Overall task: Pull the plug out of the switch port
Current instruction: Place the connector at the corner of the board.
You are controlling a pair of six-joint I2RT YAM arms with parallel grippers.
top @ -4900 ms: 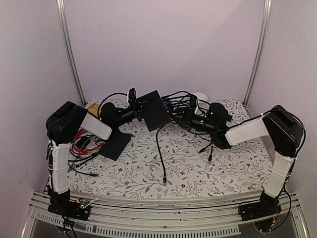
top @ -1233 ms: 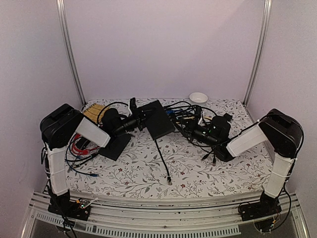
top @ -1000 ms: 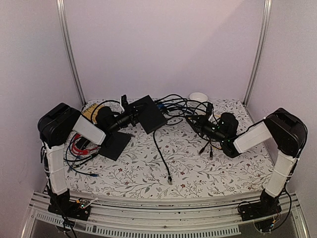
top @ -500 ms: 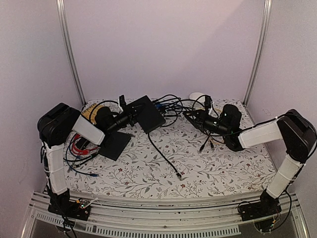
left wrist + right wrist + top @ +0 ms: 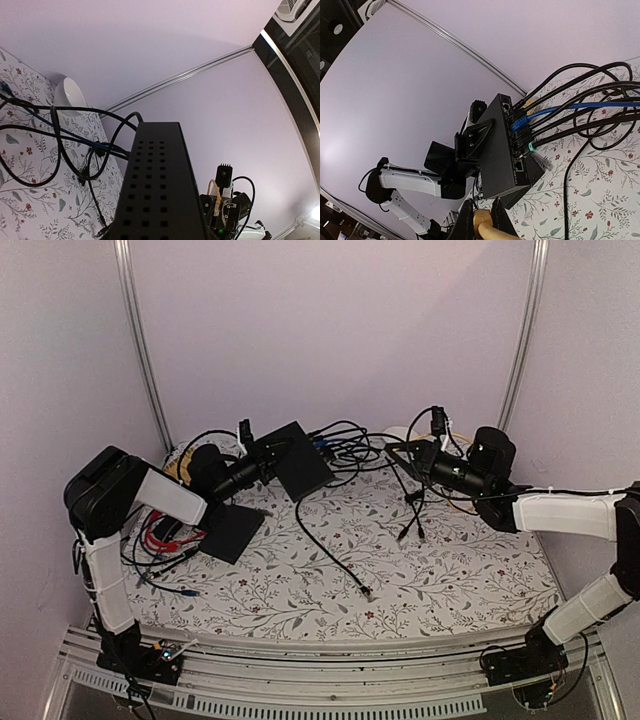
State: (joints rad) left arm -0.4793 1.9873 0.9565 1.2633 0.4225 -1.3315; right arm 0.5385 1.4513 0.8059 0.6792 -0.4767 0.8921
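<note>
Holding the switch [image 5: 298, 458] in my left hand [image 5: 262, 448], with a yellow cable [image 5: 485, 227] pinched in my right hand [image 5: 481, 212].

Flowered cloth covers the table [image 5: 450, 570], pale lilac walls [image 5: 330, 330] close it in, and metal posts [image 5: 140, 340] stand in the far corners. My left fingers are clamped on the switch at the far left of centre, where it sits tilted with its socket edge turned right. Black and blue cables [image 5: 555, 107] run from those sockets. My right hand is at the far right, shut tight on the yellow cable and well apart from the switch. A white bowl [image 5: 67, 95] sits by the far wall, and a flat black slab [image 5: 232, 530] lies near left.
</note>
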